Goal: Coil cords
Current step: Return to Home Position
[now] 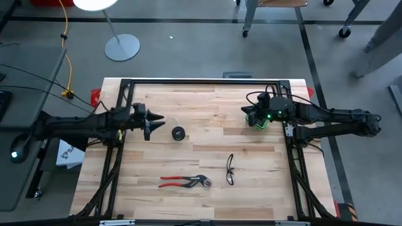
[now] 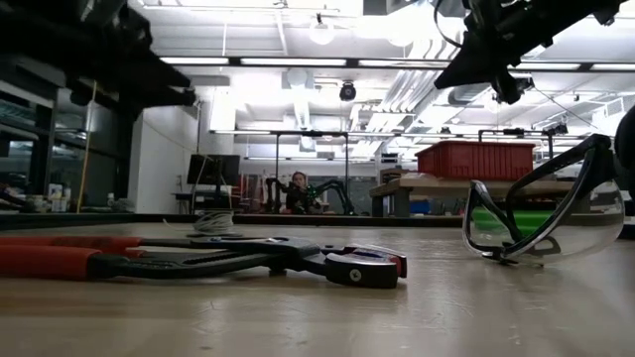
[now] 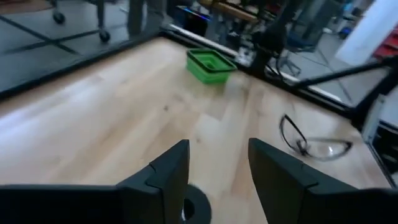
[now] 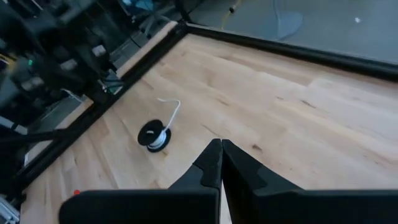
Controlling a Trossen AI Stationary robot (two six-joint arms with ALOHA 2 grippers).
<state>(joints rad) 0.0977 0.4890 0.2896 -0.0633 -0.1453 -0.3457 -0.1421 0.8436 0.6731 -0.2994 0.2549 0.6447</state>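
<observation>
Thin white cord [image 4: 176,109], mostly wound on a small black round spool [image 1: 179,132] with a short tail loose, lies left of centre on the pale wooden table [image 1: 251,182]. Left gripper [image 3: 217,148] hovers just beside the spool, fingers apart and empty. Right gripper [image 4: 219,149] is well apart, fingers pressed together on nothing.

Spool [image 3: 200,204] partly behind L hand [image 3: 219,149]

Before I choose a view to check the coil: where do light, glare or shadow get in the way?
High view: even light, black spool stands out on the pale table. Low view: ceiling lights turn the arms into silhouettes. Right wrist view: spool and white cord evenly lit beyond the shut right gripper. Left wrist view: the open left gripper covers part of the spool.
</observation>
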